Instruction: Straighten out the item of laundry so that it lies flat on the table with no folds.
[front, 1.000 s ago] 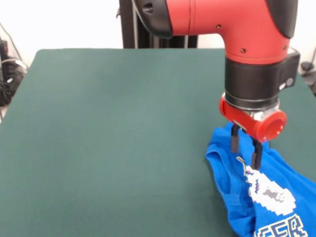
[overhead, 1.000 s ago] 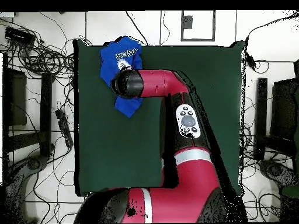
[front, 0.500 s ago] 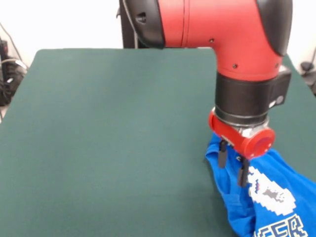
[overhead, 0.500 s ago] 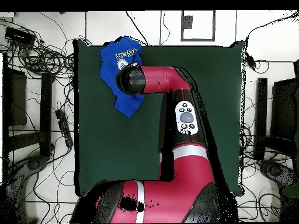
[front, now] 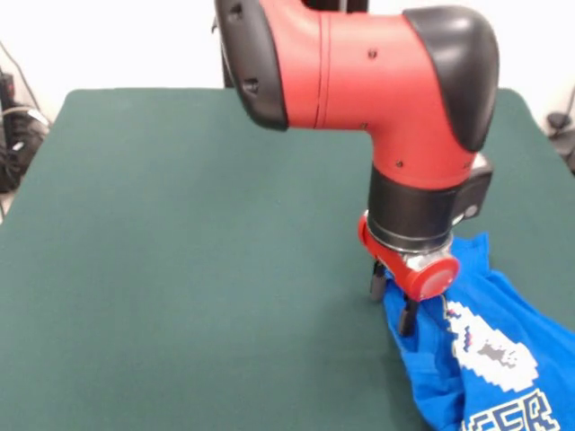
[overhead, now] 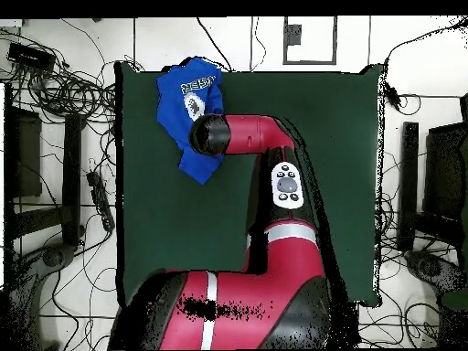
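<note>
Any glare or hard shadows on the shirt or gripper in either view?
Front view: even light, no glare on the shirt; only a soft shadow on the table under the gripper. Overhead view: the arm covers the gripper and part of the shirt; no glare there.

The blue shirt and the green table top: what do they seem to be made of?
The blue shirt looks like soft knit cloth, probably cotton: it lies in loose folds, matte, with a flat white-grey print. The table seems covered with dark green felt-like fabric: an even, matte surface without shine.
</note>
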